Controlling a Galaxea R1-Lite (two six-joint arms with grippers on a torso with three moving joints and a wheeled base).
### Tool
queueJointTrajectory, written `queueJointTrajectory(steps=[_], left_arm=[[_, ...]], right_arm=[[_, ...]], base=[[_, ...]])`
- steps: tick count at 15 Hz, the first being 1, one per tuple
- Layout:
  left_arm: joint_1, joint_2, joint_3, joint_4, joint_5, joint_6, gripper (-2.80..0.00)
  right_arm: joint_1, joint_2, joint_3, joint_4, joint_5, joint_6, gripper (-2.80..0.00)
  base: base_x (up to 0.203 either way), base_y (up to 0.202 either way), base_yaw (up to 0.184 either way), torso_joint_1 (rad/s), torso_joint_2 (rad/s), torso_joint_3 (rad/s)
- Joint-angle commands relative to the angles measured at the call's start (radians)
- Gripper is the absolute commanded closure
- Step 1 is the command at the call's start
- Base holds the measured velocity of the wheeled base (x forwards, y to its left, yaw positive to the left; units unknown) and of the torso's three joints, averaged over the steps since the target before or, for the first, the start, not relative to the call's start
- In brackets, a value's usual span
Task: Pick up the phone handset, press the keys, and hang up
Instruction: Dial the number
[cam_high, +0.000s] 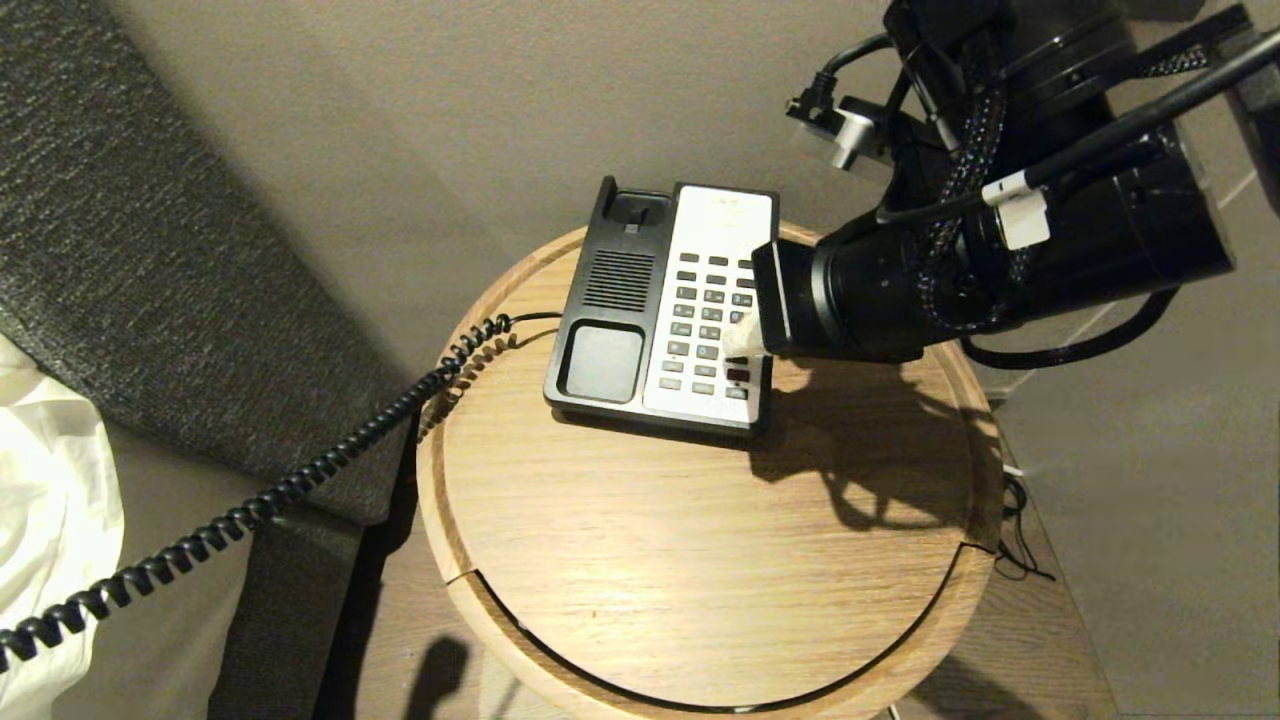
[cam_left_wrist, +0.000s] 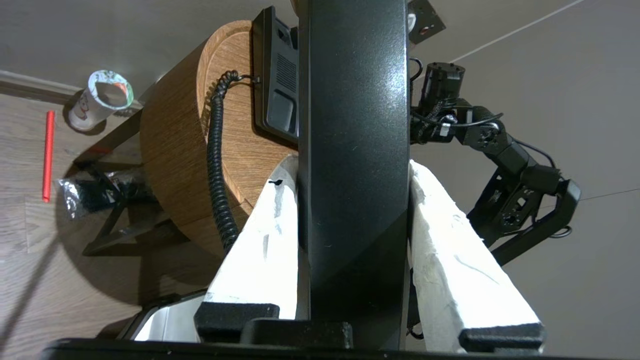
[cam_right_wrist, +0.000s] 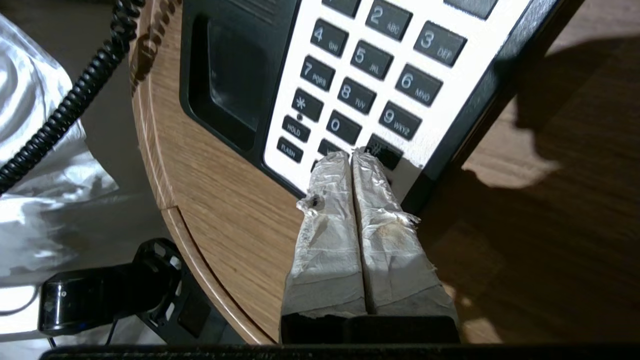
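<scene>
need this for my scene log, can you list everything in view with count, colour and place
phone handset: one, glossy black, clamped in the left gripper, off the table
coiled cord: one, black, from the phone base off the table's left edge
phone base: one, black and white, at the back of the table, cradle empty
round table: one, light wood, centre
cup: one, white, on the floor
stick: one, red, on the floor near the cup
white cloth: one, far left
left gripper: shut on the handset
right gripper: shut, tips at the lower keys
</scene>
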Motion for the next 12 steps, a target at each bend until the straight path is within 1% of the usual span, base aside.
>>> queueJointTrajectory(steps=[1,9,12], left_arm=[[0.0,-0.007,0.009,0.004,0.002,-0.005,0.0],[0.0,-0.012,0.015,0.004,0.002,-0.005,0.0],[0.0,-0.012,0.016,0.004,0.002,-0.005,0.0]], right_arm=[[0.009,-0.001,0.001,0.014,-0.001,0.003,0.0],[0.009,-0.006,0.008,0.087,-0.001,-0.002,0.0],[0.01,-0.004,0.016,0.087,-0.001,0.0,0.0]], base=[[0.0,0.0,0.0,0.0,0.0,0.0],[0.0,0.0,0.0,0.0,0.0,0.0],[0.0,0.0,0.0,0.0,0.0,0.0]])
